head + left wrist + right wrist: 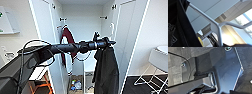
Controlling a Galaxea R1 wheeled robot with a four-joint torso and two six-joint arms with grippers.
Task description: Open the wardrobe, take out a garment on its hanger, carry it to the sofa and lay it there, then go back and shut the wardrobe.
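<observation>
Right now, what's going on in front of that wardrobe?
The wardrobe stands with both doors open. The robot's left arm reaches across in front of it, and the black garment hangs limp from the left gripper at the arm's end. The left wrist view shows the pale hanger up close beside the black fabric. A maroon jacket hangs inside the wardrobe.
</observation>
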